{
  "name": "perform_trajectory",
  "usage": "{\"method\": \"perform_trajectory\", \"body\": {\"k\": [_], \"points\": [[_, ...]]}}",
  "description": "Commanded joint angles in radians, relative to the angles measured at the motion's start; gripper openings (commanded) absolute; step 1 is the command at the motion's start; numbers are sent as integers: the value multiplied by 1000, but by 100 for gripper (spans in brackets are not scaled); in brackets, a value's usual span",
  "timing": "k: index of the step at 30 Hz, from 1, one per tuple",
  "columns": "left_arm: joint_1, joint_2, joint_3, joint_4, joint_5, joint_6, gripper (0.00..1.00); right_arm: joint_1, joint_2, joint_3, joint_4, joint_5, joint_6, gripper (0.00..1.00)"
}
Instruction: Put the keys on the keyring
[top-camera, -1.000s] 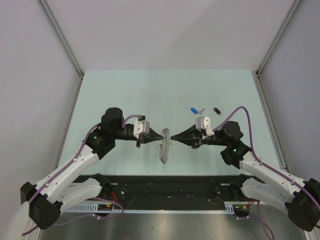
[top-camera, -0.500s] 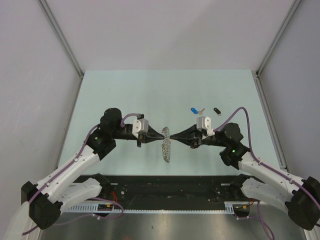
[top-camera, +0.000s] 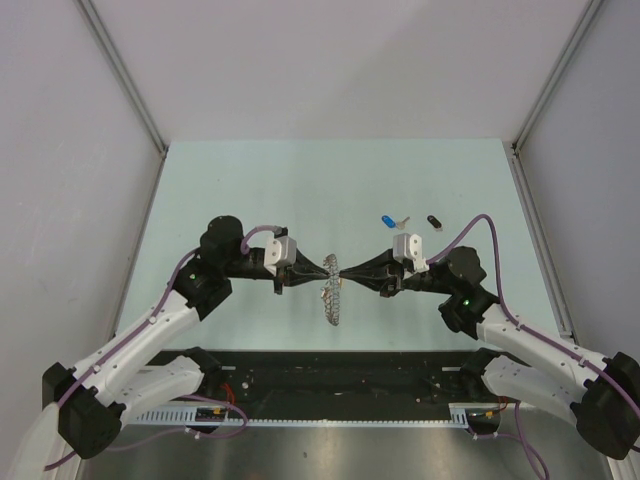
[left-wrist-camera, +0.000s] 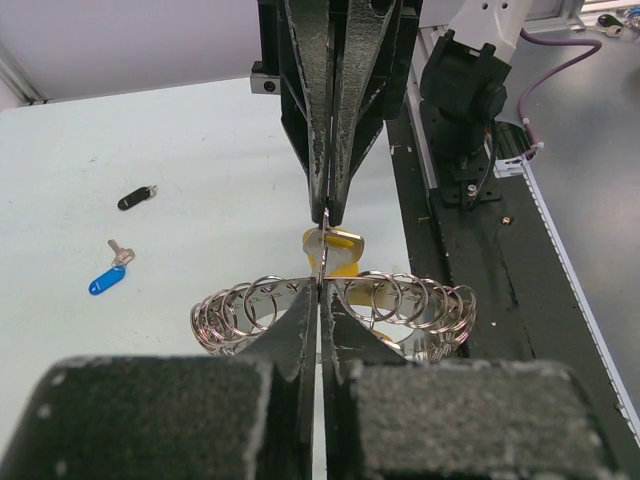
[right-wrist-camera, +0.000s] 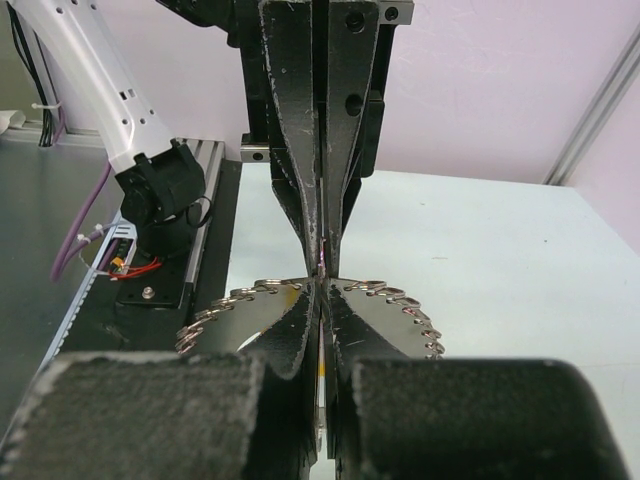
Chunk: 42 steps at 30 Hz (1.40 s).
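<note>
The keyring (top-camera: 331, 302) hangs in the air between the two gripper tips, above the near middle of the table. My left gripper (top-camera: 328, 268) is shut on its upper rim; in the left wrist view (left-wrist-camera: 320, 287) the coiled loops of the keyring (left-wrist-camera: 400, 300) spread to both sides of the fingers. My right gripper (top-camera: 342, 270) faces it tip to tip and is shut on the yellow key (left-wrist-camera: 345, 245), whose blade touches the rim. The blue key (top-camera: 388, 221) and the black key (top-camera: 434, 222) lie on the table behind the right arm. The right wrist view shows the keyring (right-wrist-camera: 390, 315) behind my shut right gripper (right-wrist-camera: 320, 290).
The pale green table (top-camera: 300, 190) is bounded by metal rails left and right. A black base strip (top-camera: 340, 375) with cables runs along the near edge. The blue key (left-wrist-camera: 105, 280) and black key (left-wrist-camera: 135, 198) also show in the left wrist view.
The keyring has turned between the tips and still looks about the same size from above. Both arms stay almost where they were, tips together.
</note>
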Motion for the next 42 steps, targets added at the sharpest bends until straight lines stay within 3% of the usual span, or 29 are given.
{"method": "perform_trajectory", "body": {"k": [1,42], "points": [[-5,-11,9,60,41,-14,0,7,-5,2,41,20,-9,0],[-5,-17,6,65,13,-24,0,21,-6,2,42,38,-1,0]]}}
